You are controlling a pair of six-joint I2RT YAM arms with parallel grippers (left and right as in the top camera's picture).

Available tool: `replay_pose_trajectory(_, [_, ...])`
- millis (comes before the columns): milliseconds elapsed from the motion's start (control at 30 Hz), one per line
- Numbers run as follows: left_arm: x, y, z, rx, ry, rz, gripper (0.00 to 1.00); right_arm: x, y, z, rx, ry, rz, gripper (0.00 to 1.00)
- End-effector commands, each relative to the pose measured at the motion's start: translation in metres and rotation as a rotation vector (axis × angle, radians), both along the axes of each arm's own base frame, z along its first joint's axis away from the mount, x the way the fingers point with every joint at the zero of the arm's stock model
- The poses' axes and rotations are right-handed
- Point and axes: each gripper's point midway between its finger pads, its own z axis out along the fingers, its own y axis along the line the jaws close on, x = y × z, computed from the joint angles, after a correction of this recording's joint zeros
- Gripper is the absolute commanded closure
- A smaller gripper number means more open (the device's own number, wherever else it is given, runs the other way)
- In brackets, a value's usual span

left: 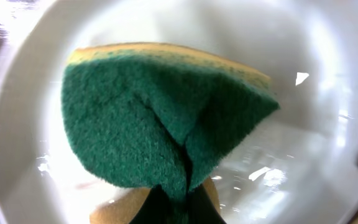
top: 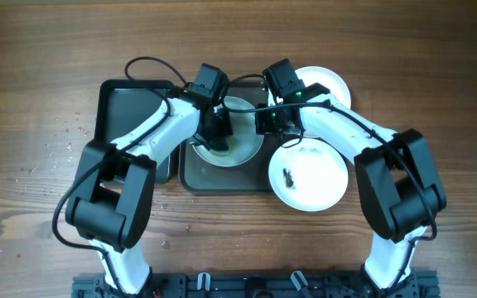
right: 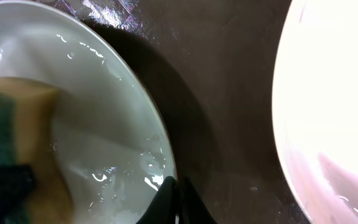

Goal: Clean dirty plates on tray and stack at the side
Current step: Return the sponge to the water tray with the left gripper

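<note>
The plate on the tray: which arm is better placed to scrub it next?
Left. The left gripper is shut on the green sponge, which lies on the plate. The right gripper seems only to pinch that plate's rim, steadying it.

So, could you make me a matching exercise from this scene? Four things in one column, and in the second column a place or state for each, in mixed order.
Column A
1. sponge
2. black tray
3. near plate
4. right gripper

Column B
a. shut on the rim of the middle plate
b. lies left of the grey tray
c. bears a black smear
d. held in the left gripper

Pairs: 1-d, 2-b, 3-c, 4-a
</note>
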Motion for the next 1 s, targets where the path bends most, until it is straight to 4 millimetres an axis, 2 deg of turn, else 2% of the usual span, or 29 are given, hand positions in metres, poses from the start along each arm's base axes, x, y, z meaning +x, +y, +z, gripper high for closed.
replay_pose_trajectory(0, [-0.017,-0.044,-0.002,-0.144,0.038,-0.138,0.96,-0.004,0.005,-0.005,0.013,0.019,0.011,0.96])
replay_pose_trajectory(67, [-0.019,-0.057,0.002,-0.198,0.027,-0.196,0.96,-0.004,0.005,-0.005,0.013,0.018,0.011,0.96])
replay_pose_trajectory(200, [-0.016,-0.056,0.008,-0.201,0.009,-0.197,0.96,-0.004,0.005,-0.005,0.013,0.018,0.011,0.96])
replay_pose_trajectory(267, [-0.007,-0.046,0.015,-0.183,-0.024,-0.173,0.96,-0.004,0.005,-0.005,0.013,0.018,0.011,0.96])
replay_pose_trajectory(433, [0.02,-0.01,0.066,-0.187,-0.166,-0.086,0.96,-0.004,0.005,-0.005,0.013,0.018,0.011,0.96])
replay_pose_trajectory(533, [0.033,0.021,0.101,-0.187,-0.255,-0.019,0.96,-0.004,0.005,-0.005,0.013,0.018,0.011,0.95])
replay_pose_trajectory(667, [0.036,0.063,0.124,-0.159,-0.298,0.056,0.96,-0.004,0.005,-0.005,0.013,0.018,0.011,0.95])
replay_pose_trajectory(733, [0.034,0.087,0.126,-0.123,-0.294,0.096,0.96,-0.004,0.005,-0.005,0.013,0.018,0.011,0.95])
replay_pose_trajectory(867, [0.026,0.137,0.114,0.001,-0.252,0.129,0.96,-0.004,0.005,-0.005,0.013,0.018,0.011,0.95])
replay_pose_trajectory(967, [0.018,0.168,0.107,0.096,-0.221,0.139,0.96,-0.004,0.005,-0.005,0.014,0.018,0.011,0.95])
